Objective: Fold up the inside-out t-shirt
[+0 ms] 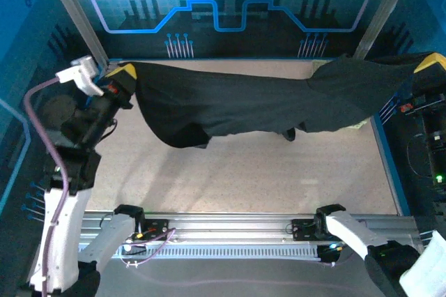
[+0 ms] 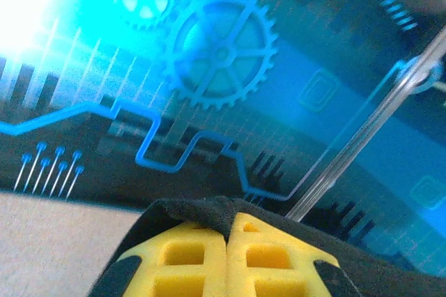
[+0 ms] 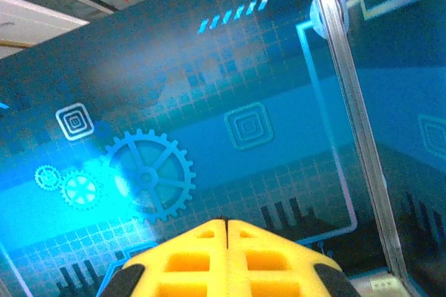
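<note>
1. Two tools carry one garment between them. Furthest left in the overhead view, the yellow-tipped left tool (image 1: pixel 124 72) sits near the far left corner of the worktop (image 1: pixel 244 178), close to a slanting metal post (image 1: pixel 73 11). A purple cable (image 1: pixel 42 171) runs down its arm.
2. On the left wrist camera, that tool's yellow fingers (image 2: pixel 188 262) are pressed tightly together. A fold of black cloth is pinched at their tips and spills down both sides.
3. From there the inside-out t-shirt (image 1: pixel 244 102) stretches rightward across the far part of the worktop as a long black band. It sags lowest just right of the left tool, where a rounded fold hangs over its own shadow. The pale surface nearer the arms lies bare, and a metal rail (image 1: pixel 230 231) runs along the near edge.
4. Further right the cloth widens and climbs toward the right tool (image 1: pixel 431 63), whose yellow tip sits at the far right edge. The fabric reaches that tip, so the tool grips the shirt's right end.
5. On the right wrist camera, the right tool's fingers (image 3: pixel 174 265) are closed flush, with only a thin seam between them. They face the blue gear-patterned backdrop (image 3: pixel 146 171).
</note>
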`<state>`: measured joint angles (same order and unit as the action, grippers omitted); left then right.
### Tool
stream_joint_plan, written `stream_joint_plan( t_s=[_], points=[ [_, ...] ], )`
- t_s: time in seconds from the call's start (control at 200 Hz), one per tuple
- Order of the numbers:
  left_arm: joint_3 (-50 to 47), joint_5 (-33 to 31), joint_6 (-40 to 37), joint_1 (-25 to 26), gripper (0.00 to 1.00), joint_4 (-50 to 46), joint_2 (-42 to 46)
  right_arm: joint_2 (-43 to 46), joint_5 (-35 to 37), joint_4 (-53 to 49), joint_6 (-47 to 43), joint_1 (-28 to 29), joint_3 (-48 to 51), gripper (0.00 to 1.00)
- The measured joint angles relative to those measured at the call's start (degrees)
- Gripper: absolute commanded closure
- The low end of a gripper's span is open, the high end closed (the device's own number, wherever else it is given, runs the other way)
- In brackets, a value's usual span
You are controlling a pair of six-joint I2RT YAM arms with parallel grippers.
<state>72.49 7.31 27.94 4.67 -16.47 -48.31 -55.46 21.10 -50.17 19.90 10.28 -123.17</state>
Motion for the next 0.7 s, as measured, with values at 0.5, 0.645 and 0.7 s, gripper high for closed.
stream_joint_plan(
  t_s=[0.5,0.645,0.7],
  points=[
    [-2.6,8.5,0.2,-3.1,1.0,-2.3,-7.3,-14.5,-3.6,-3.7,-0.9,-0.1,-1.8,1.0],
    [-7.4,6.5,-0.2,-3.1,1.0,5.4,6.7,-6.7,-3.8,0.5,-1.2,-0.1,-4.5,1.0],
    [-7.1,5.9,-0.9,-3.1,1.0,6.7,6.6,-4.0,-3.8,1.9,-1.3,-0.1,-5.7,1.0]
  ],
)
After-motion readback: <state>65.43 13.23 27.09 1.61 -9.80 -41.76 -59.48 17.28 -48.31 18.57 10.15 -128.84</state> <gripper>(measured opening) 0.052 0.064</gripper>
